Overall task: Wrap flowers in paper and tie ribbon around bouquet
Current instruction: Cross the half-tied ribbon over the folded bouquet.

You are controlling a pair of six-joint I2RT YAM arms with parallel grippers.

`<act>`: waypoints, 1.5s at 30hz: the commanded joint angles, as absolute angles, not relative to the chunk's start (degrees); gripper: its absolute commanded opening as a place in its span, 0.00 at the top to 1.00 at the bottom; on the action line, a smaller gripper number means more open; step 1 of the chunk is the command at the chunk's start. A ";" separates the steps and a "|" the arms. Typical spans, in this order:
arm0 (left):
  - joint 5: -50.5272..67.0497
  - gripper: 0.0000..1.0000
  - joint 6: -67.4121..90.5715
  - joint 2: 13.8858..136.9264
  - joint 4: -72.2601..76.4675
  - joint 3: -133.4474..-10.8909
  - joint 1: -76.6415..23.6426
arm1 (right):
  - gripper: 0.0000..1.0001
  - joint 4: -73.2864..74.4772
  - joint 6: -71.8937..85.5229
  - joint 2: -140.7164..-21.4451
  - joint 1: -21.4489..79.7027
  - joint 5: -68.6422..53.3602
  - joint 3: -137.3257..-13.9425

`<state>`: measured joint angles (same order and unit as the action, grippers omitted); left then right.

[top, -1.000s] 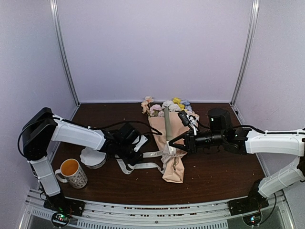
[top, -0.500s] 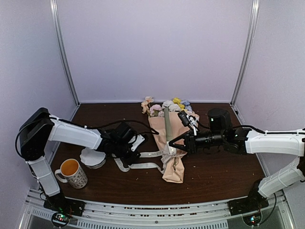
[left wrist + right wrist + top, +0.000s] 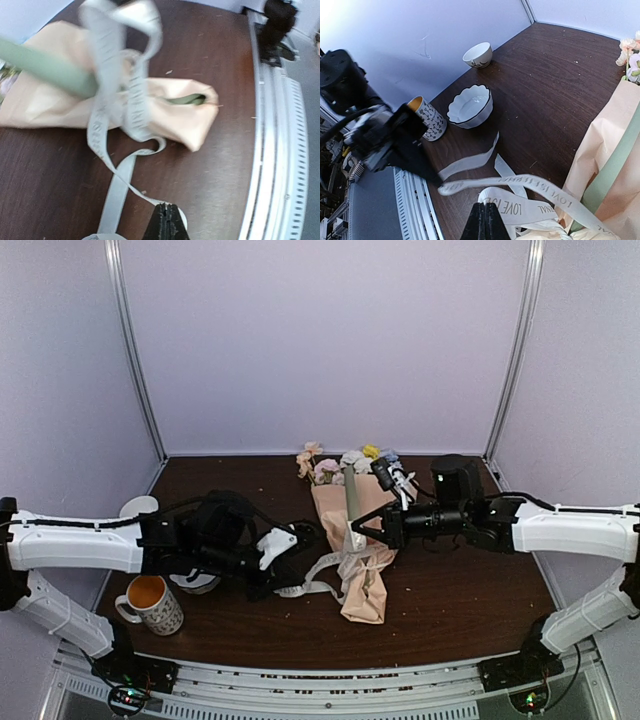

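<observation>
Bouquet [image 3: 335, 505] lies centre of desk [image 3: 460, 590], heads at 12 o'clock, w/ your L end effector [image 3: 165, 224] & R end effector [image 3: 482, 220] both clamped on the ribbon [image 3: 530, 182]: draw ends apart evenly, 9 vs 3 o'clock, w/o dragging paper [image 3: 365, 595].

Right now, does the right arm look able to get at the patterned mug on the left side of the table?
Probably not. The mug stands beyond the bouquet, with the left arm stretched across between them. The right end effector is also shut on the ribbon, so it would first have to let go.
</observation>
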<state>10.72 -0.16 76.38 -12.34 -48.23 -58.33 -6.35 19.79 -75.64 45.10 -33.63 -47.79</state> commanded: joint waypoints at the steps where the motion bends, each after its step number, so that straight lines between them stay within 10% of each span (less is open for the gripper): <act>1: 20.97 1.00 -5.27 76.32 -14.06 -52.14 -63.08 | 1.00 -4.19 20.30 -77.60 44.42 -30.50 -50.77; 29: 31.17 1.00 -15.95 120.20 -13.54 -101.67 -74.95 | 1.00 5.40 16.71 -77.26 42.36 -28.50 -55.85; 35: 20.70 0.44 -16.34 119.52 -16.57 -102.30 -74.97 | 1.00 5.76 16.93 -77.40 42.37 -29.50 -55.78; 45: 17.03 0.31 -17.25 102.20 -8.45 -85.09 -73.60 | 1.00 1.90 20.09 -77.27 42.37 -30.65 -53.40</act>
